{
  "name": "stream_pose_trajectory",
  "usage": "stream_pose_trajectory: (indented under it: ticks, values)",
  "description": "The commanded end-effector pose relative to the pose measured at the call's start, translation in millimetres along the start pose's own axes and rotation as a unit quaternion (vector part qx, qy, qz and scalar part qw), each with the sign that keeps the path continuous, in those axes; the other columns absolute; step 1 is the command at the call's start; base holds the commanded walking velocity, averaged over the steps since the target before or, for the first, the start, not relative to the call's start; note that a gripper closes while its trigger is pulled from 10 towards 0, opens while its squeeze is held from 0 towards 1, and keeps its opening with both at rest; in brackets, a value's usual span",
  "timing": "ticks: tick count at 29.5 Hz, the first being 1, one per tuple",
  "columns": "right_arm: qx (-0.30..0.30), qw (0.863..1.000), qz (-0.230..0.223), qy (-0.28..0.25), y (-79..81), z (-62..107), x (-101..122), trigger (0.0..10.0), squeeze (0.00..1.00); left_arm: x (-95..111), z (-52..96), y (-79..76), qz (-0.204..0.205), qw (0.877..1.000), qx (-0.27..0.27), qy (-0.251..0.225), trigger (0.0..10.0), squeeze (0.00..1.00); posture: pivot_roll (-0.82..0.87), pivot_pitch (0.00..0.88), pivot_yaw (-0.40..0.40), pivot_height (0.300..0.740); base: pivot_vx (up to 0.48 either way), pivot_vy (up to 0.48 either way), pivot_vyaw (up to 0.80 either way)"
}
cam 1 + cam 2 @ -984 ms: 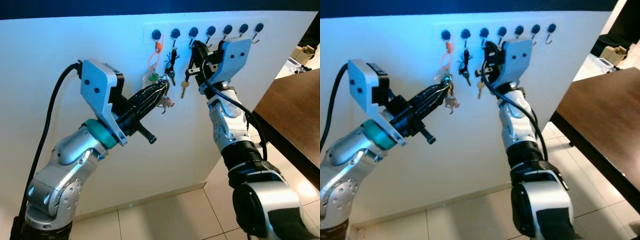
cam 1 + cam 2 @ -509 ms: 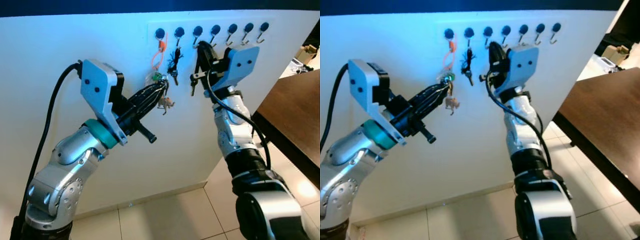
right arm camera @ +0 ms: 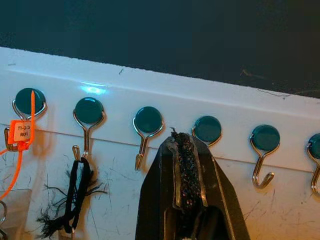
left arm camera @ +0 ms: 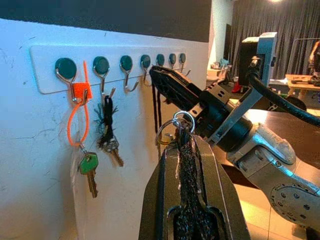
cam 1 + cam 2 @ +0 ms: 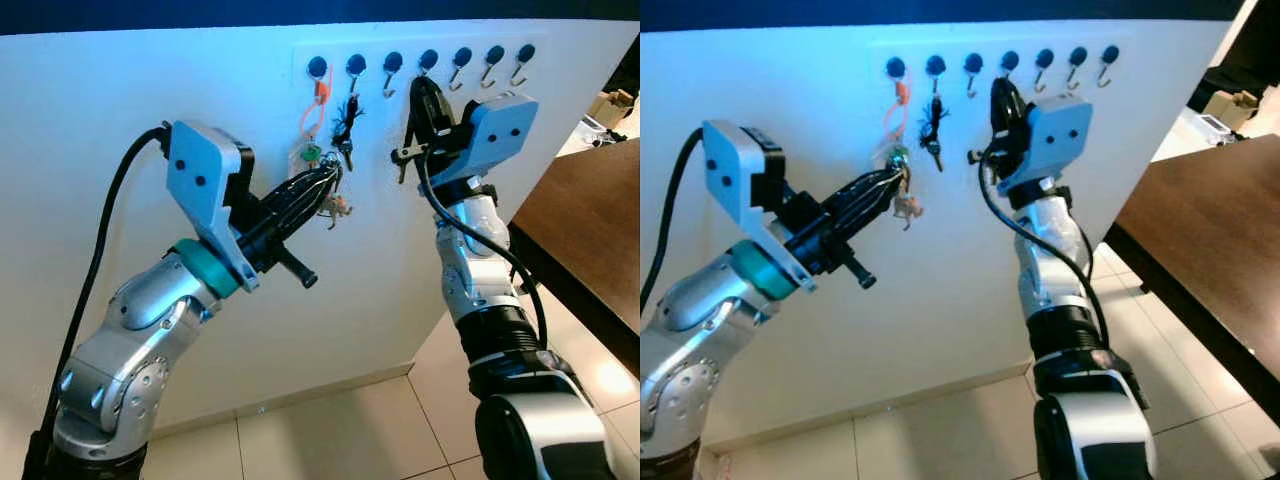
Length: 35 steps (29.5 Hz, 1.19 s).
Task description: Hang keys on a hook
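Observation:
A white rail [image 5: 408, 44] on the wall carries several hooks with dark round heads. My right gripper [image 5: 417, 86] is raised just below the fourth hook [image 5: 428, 62] and is shut on a black cord [image 3: 183, 165] that hangs a key. Its tip [image 3: 182, 137] lies between the third hook [image 3: 147, 125] and the fourth hook [image 3: 207, 130]. My left gripper [image 5: 325, 180] is held lower, below the first two hooks, shut on a metal key ring [image 4: 182, 122] with a small animal charm [image 5: 336, 208].
An orange tag loop with a green key [image 5: 310, 153] hangs on the first hook, a black-corded key bunch [image 5: 345, 125] on the second. The three rightmost hooks are bare. A dark wooden table [image 5: 590, 230] stands at the right; tiled floor [image 5: 330, 430] lies below.
My right gripper has risen and moved right with its corded key, from below the third hook to just under the fourth. The left gripper has stayed almost in place.

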State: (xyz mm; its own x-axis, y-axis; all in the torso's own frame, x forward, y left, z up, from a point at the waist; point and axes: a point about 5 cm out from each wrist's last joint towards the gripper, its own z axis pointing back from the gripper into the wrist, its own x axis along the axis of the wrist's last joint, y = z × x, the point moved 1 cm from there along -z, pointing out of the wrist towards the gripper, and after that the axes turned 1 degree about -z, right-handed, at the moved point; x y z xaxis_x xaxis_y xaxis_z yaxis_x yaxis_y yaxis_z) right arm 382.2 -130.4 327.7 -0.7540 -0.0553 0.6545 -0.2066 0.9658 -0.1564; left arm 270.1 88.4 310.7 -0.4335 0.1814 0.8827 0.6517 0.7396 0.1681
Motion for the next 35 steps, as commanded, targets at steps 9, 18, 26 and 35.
stream_pose_trajectory:
  ticks: [9, 18, 26, 35]
  values:
    - [0.011, 1.0, -0.003, -0.01, 12.7, -13.8, 6.2, 10.0, 0.0, 1.7, 0.6, -3.7, -0.002, 1.0, -0.01, -0.005, 10.0, 0.0, 0.1, 0.081, 0.048, 0.74, 0.0, 0.0, 0.0]
    - [0.016, 1.0, -0.007, -0.003, 21.1, -22.0, 5.5, 10.0, 0.0, 1.6, 1.7, -4.0, -0.003, 1.0, -0.008, -0.003, 10.0, 0.0, 0.11, 0.086, 0.046, 0.74, 0.0, 0.0, 0.0]
    - [0.018, 1.0, -0.008, 0.003, 22.7, -21.2, 2.9, 10.0, 0.0, 1.5, 1.9, -3.9, -0.003, 1.0, -0.008, -0.003, 10.0, 0.0, 0.11, 0.088, 0.048, 0.74, 0.0, 0.0, 0.0]
    - [0.052, 0.998, 0.012, 0.042, 32.8, -18.1, -10.0, 10.0, 0.0, 1.4, 1.8, -3.5, -0.003, 1.0, -0.007, -0.003, 10.0, 0.0, 0.11, 0.087, 0.048, 0.74, 0.0, 0.0, 0.0]
